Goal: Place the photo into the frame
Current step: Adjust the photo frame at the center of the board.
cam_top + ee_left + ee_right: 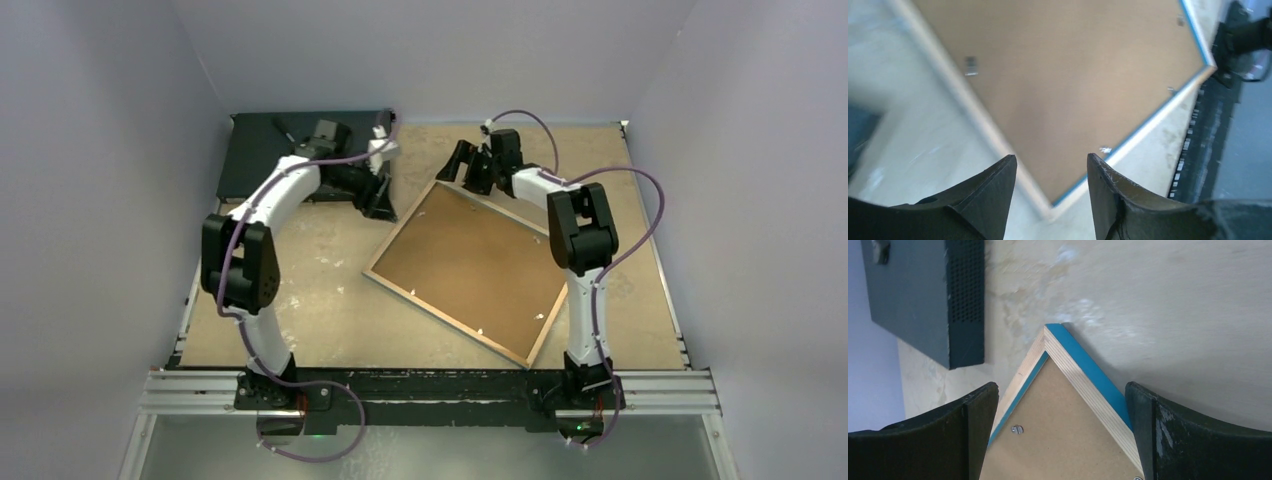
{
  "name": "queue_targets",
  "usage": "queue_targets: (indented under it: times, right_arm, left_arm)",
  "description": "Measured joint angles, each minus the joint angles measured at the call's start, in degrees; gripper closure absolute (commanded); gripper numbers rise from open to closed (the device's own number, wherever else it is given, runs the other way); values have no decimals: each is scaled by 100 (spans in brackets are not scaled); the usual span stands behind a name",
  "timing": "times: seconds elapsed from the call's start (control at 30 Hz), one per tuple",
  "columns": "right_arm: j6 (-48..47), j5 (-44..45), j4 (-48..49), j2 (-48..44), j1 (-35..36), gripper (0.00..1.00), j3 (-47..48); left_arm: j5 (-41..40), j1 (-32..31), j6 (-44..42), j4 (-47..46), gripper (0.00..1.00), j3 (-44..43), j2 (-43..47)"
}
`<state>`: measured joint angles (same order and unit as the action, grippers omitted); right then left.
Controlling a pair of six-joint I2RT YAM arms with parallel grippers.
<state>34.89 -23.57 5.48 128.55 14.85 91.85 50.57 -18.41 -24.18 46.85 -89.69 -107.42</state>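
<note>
Top view: the frame (470, 270) is lying back-side up on the table (330, 300), turned like a diamond, with the brown backing panel (465, 262) filling it. The left hand (378, 200) is over by the frame's far-left edge, right next to the black box (255, 150) in the far left corner. The right hand (470, 165) sits at the frame's far corner.

Left wrist view, a bit blurry: the left hand (1050, 162) has its fingers (998, 200) partly apart with nothing between them. One corner of the frame (1148, 127) shows in the gap below, with its blue edge and a few small clips on the backing panel (1068, 75).

Right wrist view: the right hand (1060, 385) is spread wide and straddles the frame's (1083, 365) pointed corner, bare wood and blue edge both showing. Can't tell whether the fingers (1158, 430) actually touch it. The black box (923, 295) is off to the upper left.
</note>
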Motion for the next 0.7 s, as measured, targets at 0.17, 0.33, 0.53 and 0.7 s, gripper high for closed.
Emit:
queue_targets:
  times: [0.17, 0.33, 0.53, 0.7]
  right_arm:
    - [-2, -190, 313, 39, 494, 1, -81]
    - [-120, -391, 319, 85, 966, 1, -24]
    - [-245, 125, -74, -669, 960, 1, -693]
    - [-96, 938, -748, -2535, 216, 1, -1993]
  left_arm:
    - [-341, 883, -48, -269, 51, 428, 170]
    - [-468, 931, -26, -476, 51, 1274, 164]
    - [-774, 925, 111, -844, 54, 2074, 214]
    - [-1093, 1010, 216, -1169, 56, 2437, 481]
